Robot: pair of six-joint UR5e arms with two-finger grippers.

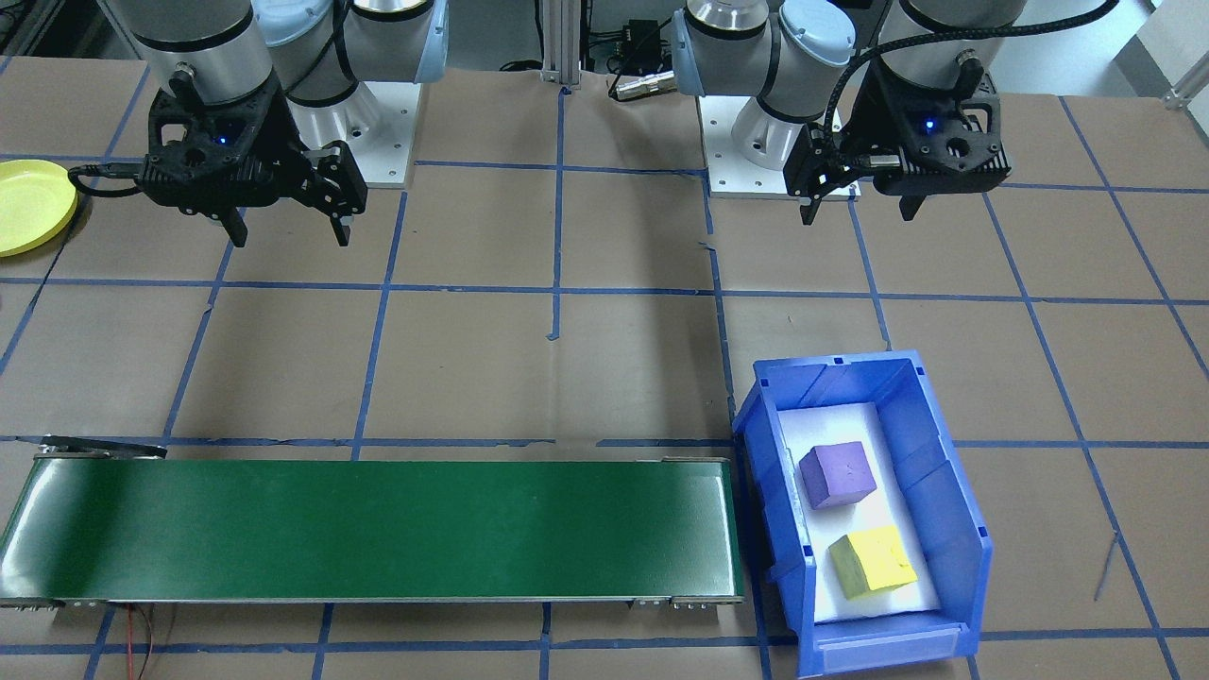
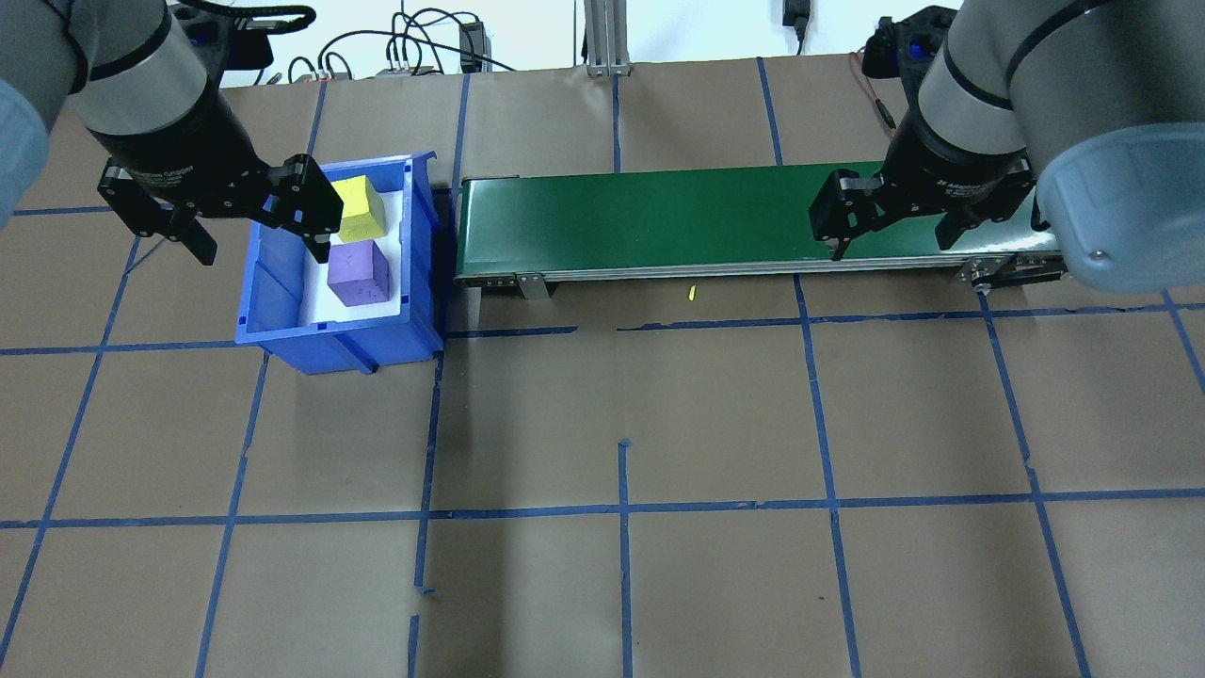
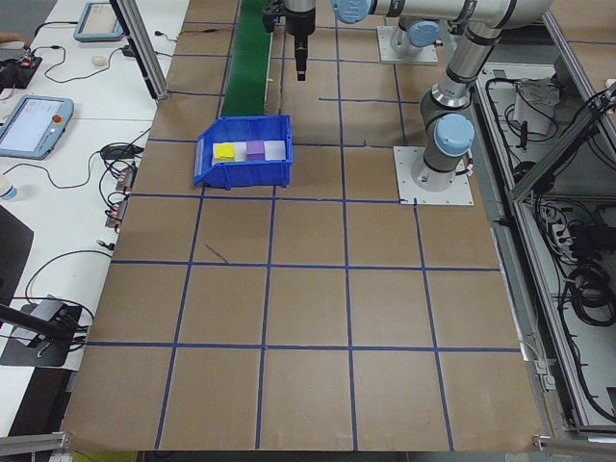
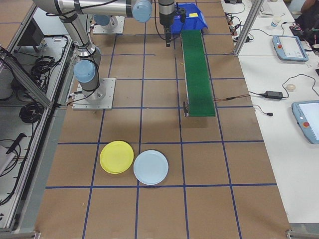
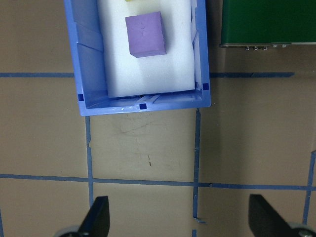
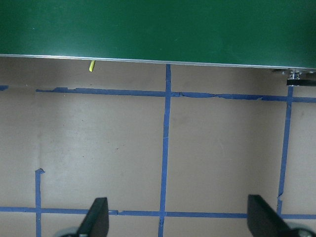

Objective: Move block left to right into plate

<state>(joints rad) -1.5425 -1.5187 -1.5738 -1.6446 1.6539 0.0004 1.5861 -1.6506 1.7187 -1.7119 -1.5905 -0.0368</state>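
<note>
Both claws hang spread and empty: left claw (image 2: 249,224) near the blue bin (image 2: 273,306) holding purple block (image 2: 358,273) and yellow block (image 2: 361,209); right claw (image 2: 894,226) waits beside the green conveyor (image 2: 659,221). The yellow plate (image 1: 28,203) sits at nine o'clock, likely the drop-off.

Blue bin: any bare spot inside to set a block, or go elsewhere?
The blue plastic bin has room: the purple foam cube and yellow foam cube leave most of its white liner bare. Other free patches: the whole green conveyor belt, and the brown table between belt and robot bases.
</note>
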